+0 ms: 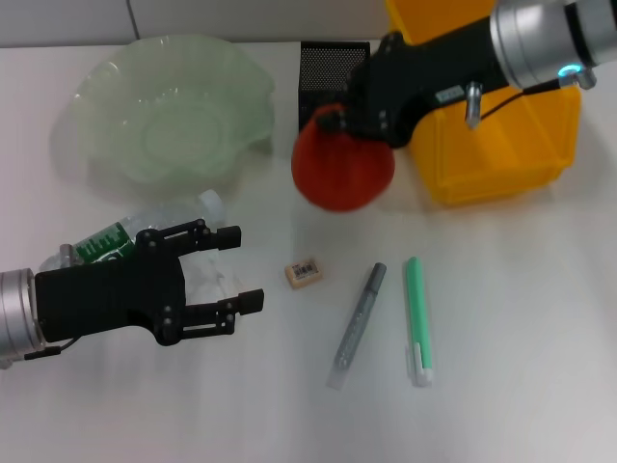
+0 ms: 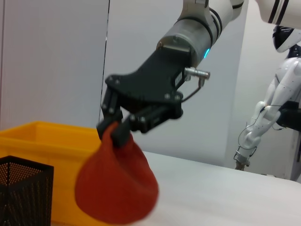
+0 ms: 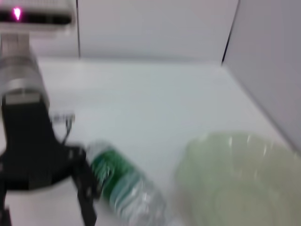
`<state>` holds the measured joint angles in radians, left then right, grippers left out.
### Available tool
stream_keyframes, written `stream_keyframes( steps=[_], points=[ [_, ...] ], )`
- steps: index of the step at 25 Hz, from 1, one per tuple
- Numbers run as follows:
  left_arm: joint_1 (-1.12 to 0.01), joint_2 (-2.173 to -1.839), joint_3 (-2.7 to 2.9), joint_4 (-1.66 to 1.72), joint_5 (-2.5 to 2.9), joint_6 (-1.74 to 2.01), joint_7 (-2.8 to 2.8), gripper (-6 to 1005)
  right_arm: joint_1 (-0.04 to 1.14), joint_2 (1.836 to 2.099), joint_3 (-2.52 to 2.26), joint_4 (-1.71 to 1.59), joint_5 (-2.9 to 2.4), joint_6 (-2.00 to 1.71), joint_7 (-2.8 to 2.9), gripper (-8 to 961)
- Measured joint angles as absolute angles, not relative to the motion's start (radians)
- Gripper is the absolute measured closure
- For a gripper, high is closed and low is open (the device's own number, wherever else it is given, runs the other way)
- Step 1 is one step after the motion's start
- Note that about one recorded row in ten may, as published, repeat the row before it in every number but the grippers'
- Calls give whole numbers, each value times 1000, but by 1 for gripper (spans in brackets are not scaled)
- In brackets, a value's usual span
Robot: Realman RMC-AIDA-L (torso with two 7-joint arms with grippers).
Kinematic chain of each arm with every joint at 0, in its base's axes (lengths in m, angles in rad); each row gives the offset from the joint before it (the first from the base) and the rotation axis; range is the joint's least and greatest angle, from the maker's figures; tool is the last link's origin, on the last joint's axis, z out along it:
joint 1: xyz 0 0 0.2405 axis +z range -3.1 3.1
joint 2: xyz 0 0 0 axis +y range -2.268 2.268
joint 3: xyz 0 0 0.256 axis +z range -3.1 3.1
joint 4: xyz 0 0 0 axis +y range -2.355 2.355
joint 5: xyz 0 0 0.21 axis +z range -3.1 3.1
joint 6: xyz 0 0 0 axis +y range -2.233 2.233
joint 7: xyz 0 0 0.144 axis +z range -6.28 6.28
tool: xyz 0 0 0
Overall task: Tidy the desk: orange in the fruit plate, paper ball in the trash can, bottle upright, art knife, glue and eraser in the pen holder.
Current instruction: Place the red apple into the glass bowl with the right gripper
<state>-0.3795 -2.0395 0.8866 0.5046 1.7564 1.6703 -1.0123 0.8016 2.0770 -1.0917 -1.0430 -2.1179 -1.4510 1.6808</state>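
The white desk (image 1: 521,318) filled the head view. At upper left sat the pale green fruit plate (image 1: 169,111), and at upper right the yellow trash can (image 1: 492,145), with the black mesh pen holder (image 1: 323,68) just left of it.

The right gripper (image 1: 333,121) reached in from the upper right, its fingers pinched closed on the top of the orange (image 1: 342,169), which hung in the upper middle of the frame, in front of the pen holder and right of the plate.

At lower left, the left gripper (image 1: 236,270) stood with its fingers spread wide over the clear bottle (image 1: 145,236), which lay on its side.

Lower centre held the grey art knife (image 1: 359,323), the green glue (image 1: 417,318) beside it and the small eraser (image 1: 303,272) to their left.
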Motion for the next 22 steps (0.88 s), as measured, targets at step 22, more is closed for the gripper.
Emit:
stream_keyframes(
  steps=[22],
  points=[
    [-378,-2047,879,505,1757,1688,-1016,216,1006,2091,-1270,-547,-1337,-905,1228,855]
  ],
)
